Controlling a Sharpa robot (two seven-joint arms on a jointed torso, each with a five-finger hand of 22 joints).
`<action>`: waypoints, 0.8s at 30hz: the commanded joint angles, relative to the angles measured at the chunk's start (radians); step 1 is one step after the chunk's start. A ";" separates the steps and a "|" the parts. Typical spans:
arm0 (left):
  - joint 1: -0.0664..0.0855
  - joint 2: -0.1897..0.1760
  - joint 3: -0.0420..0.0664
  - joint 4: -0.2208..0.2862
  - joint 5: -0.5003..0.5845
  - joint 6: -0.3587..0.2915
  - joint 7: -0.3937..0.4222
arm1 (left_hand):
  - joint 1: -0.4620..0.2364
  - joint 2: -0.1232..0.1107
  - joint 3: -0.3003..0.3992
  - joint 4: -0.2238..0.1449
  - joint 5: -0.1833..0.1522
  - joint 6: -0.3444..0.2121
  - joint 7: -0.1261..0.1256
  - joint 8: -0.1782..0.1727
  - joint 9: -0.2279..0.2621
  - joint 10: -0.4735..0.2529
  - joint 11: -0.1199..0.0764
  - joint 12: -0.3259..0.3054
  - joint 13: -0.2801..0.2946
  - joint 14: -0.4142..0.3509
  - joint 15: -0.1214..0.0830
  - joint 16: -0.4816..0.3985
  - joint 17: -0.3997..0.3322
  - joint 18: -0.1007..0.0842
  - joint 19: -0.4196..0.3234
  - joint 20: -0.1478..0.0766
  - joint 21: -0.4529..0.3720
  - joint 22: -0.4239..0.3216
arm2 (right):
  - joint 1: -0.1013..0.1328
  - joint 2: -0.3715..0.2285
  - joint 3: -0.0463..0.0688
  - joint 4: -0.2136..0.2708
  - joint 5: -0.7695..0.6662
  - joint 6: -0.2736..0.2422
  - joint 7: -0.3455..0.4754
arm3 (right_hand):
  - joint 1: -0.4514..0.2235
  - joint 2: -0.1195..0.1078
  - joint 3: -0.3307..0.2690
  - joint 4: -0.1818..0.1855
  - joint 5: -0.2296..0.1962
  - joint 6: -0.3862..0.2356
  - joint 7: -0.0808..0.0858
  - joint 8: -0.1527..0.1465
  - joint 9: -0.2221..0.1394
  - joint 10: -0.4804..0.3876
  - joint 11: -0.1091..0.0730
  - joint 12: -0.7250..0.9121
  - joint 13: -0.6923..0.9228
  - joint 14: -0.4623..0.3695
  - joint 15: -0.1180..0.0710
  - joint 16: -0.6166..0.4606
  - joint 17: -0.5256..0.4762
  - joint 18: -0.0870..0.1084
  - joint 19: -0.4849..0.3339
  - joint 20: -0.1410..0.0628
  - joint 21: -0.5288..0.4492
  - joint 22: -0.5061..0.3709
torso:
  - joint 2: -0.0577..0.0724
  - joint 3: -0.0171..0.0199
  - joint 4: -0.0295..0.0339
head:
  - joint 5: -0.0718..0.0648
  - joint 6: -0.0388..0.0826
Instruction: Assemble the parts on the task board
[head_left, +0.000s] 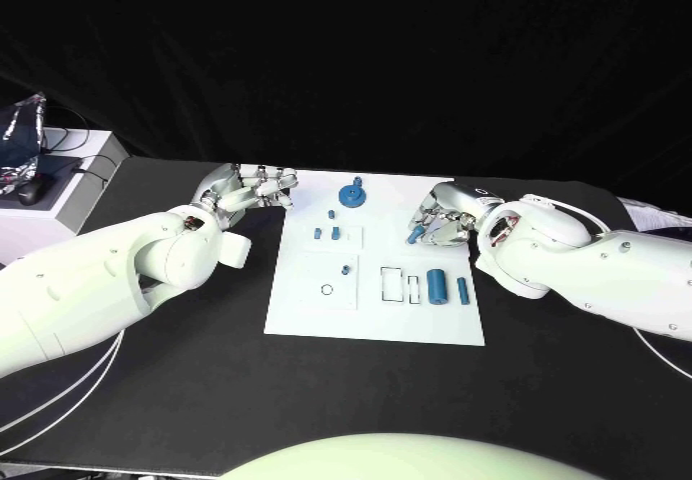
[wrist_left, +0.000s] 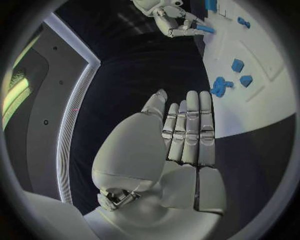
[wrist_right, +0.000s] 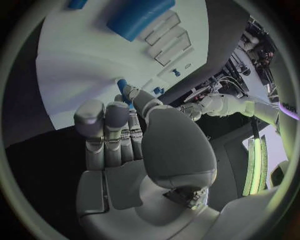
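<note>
The white task board (head_left: 375, 318) lies mid-table. My right hand (head_left: 441, 218) hovers over its right edge and pinches a small blue peg (head_left: 415, 237) between thumb and fingers; the peg's tip (wrist_right: 122, 85) shows above the fingers, and the left wrist view also shows the peg (wrist_left: 203, 29). My left hand (head_left: 254, 188) is at the board's far left corner, fingers straight and side by side (wrist_left: 187, 135), holding nothing. On the board lie a blue knob (head_left: 353, 194), four short pegs (head_left: 329, 234), a blue cylinder (head_left: 436, 284) and a thin blue rod (head_left: 463, 290).
Rectangular slots (head_left: 392, 283) and a small ring hole (head_left: 327, 290) mark the board's near half. A white box with cables and a dark object (head_left: 43, 175) stands off the table's far left corner. Black tabletop surrounds the board.
</note>
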 joint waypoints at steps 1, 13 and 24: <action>-0.001 0.001 0.001 0.000 0.011 0.025 -0.005 | 0.003 0.010 0.000 -0.001 -0.003 0.004 0.001 -0.001 0.001 -0.009 0.001 0.001 0.001 -0.006 -0.003 0.005 -0.002 -0.006 0.002 0.003 -0.004 0.002 | 0.014 -0.013 0.002 0.025 0.092 0.048 -0.025 | -0.001 0.013 0.000 -0.008 0.004 0.010 0.001 0.001 0.002 0.070 -0.043 0.003 0.001 0.001 -0.007 0.001 0.001 0.014 0.031 -0.006 0.005 0.098 | 0.000 -0.0007 -0.0019 | 0.000 0.003; -0.005 0.006 0.001 -0.005 0.018 0.033 -0.013 | 0.002 0.009 -0.002 -0.002 -0.003 0.005 0.001 -0.001 0.001 -0.012 0.002 0.001 0.001 -0.006 -0.002 0.005 -0.003 -0.007 0.002 0.004 -0.005 0.004 | 0.040 -0.018 0.008 0.124 0.085 0.079 -0.042 | -0.004 0.015 0.000 -0.013 0.001 0.011 0.001 0.001 0.003 0.072 -0.043 0.004 0.001 0.001 -0.007 0.002 0.002 0.014 0.030 -0.006 0.011 0.098 | -0.003 -0.0014 -0.0022 | 0.009 0.009; -0.006 0.022 0.001 -0.015 0.020 0.029 -0.012 | 0.001 0.010 -0.003 -0.003 -0.003 0.004 0.000 -0.001 0.001 -0.013 0.002 0.002 0.001 -0.007 -0.002 0.006 -0.003 -0.007 0.001 0.004 -0.007 0.005 | 0.025 0.089 0.001 0.169 -0.132 0.044 -0.050 | -0.005 0.017 -0.001 -0.017 0.000 0.012 0.002 0.000 0.003 0.072 -0.043 0.003 0.001 0.001 -0.007 0.002 0.002 0.014 0.029 -0.006 0.016 0.099 | -0.011 -0.0068 -0.0041 | 0.031 0.010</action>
